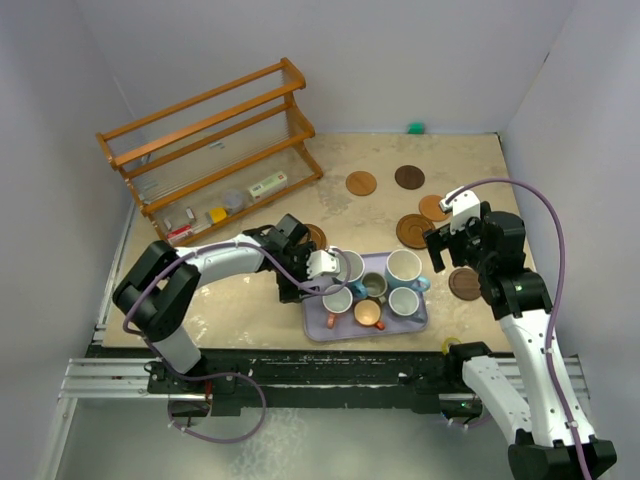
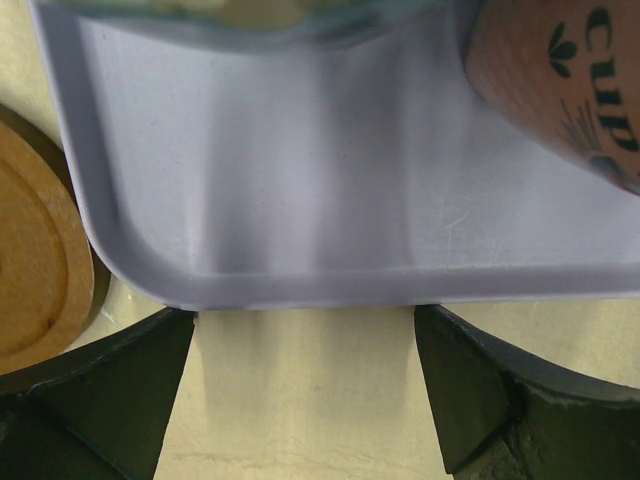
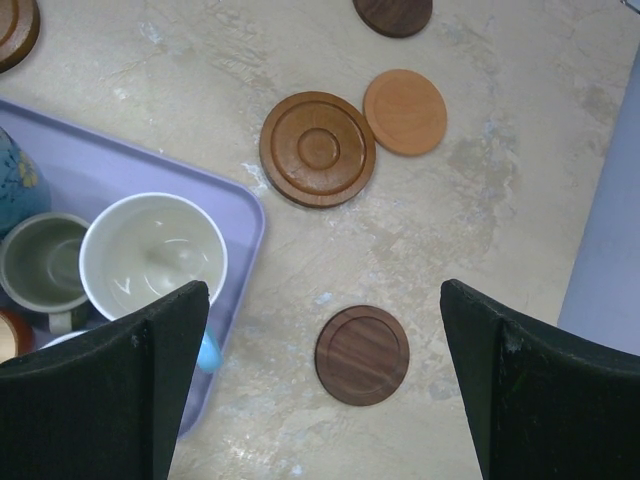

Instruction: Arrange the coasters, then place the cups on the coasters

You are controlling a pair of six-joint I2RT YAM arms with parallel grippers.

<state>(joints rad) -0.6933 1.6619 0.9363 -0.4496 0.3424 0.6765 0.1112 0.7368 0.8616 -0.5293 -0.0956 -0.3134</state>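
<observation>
Finds all six cups standing on the lavender tray (image 1: 316, 326) at the near middle of the table (image 1: 480, 160), none yet on a coaster. Counts three white-and-blue cups (image 1: 404, 267) along the tray's far and right sides, a grey-olive cup (image 1: 374, 287) at its centre, an orange cup (image 1: 368, 314) at the near edge and a small white cup (image 1: 336, 300) with an orange handle at the near left.

Counts six coasters lying flat on the table:
- Notes a light orange-brown coaster (image 1: 361, 183) and a dark coaster (image 1: 409, 177) at the far side, well apart from the tray.
- Logs an orange coaster (image 1: 430, 207) just beside a ringed brown coaster (image 1: 412, 231), far right of the tray.
- Places a dark brown coaster (image 1: 464, 283) to the right of the tray.
- Marks a sixth coaster (image 1: 316, 236) just off the tray's far-left corner, partly hidden by the arm.

Reports the left gripper (image 2: 303, 320) low at the tray's left rim near that corner. Records jaws spread wide, nothing held, fingertips just outside the rim. Cannot tell whether they touch the rim.

Reports the right gripper (image 3: 320, 300) hovering over the table right of the tray. Records jaws fully apart and empty, with the dark brown coaster below the gap.

Notes a wooden rack (image 1: 210, 150) at the far left.
</observation>
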